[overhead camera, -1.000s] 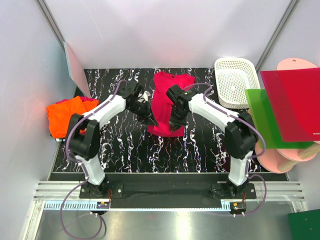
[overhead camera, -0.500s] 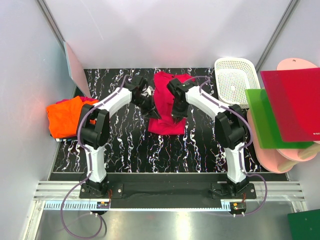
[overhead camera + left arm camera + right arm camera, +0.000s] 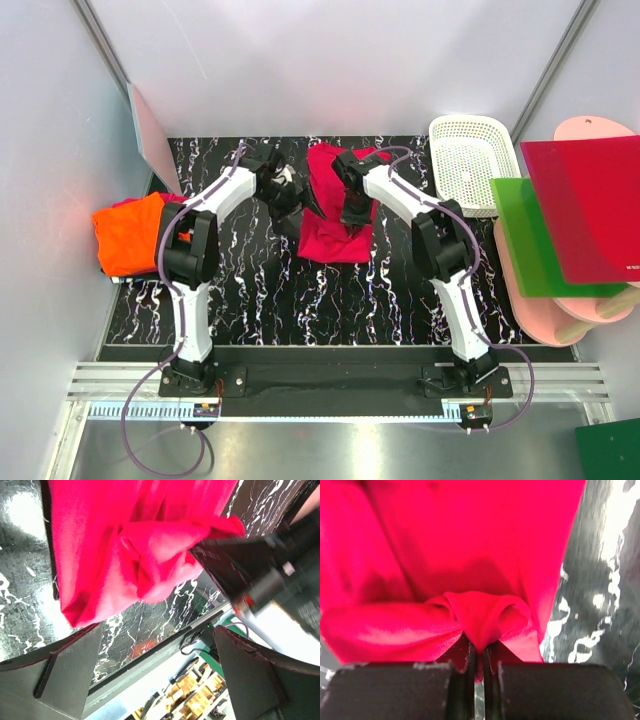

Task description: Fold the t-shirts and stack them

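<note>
Red t-shirt [image 3: 335,228], mid-fold, table [image 3: 250,290] centre toward 12 o'clock — right gripper [image 3: 480,652] pinches its bunched edge, left gripper [image 3: 288,200] gapes empty at its 9 o'clock; next move likely: lay fold flat, let go.

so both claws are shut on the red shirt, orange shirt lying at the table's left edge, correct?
Not both. The right claw is shut on the red shirt; the left claw is open, fingers spread wide, as the left wrist view shows. The orange shirt is at the left edge.
</note>
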Robot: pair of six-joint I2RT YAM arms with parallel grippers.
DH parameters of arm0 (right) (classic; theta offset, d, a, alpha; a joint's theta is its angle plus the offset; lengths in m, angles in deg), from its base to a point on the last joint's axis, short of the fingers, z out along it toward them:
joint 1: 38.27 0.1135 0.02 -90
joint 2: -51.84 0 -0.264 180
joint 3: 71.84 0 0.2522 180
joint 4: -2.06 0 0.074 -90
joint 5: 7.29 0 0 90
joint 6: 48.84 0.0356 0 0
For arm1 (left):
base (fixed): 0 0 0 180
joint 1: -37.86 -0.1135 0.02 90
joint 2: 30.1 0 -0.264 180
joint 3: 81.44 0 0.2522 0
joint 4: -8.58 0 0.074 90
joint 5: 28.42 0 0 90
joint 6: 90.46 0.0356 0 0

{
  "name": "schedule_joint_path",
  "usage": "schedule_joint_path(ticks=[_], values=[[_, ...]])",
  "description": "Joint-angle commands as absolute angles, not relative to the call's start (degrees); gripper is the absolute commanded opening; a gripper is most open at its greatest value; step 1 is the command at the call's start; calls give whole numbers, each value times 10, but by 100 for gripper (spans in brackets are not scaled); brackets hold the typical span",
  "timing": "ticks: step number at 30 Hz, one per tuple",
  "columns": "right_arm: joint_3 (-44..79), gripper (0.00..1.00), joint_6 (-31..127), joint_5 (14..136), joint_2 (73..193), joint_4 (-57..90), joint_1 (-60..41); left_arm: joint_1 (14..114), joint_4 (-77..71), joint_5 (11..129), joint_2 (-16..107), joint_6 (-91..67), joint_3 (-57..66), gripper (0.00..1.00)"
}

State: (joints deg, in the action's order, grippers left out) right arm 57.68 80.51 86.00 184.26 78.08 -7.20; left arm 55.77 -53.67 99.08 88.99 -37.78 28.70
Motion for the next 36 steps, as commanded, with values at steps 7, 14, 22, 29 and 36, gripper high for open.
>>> schedule_joint_path(ticks=[7,14,22,29,36], values=[[747,19,791,920,1895,788,-108,557,-554,977,748,-324,181,99],[771,91,759,960,1861,727,-108,558,-554,963,728,-295,110,99],[596,68,738,880,1745,644,-108,558,-553,963,726,-281,92,99],[419,0,761,768,1677,544,-108,558,-554,946,719,-282,76,99],[472,0,754,758,1768,550,-108,558,-552,936,718,-290,67,99]])
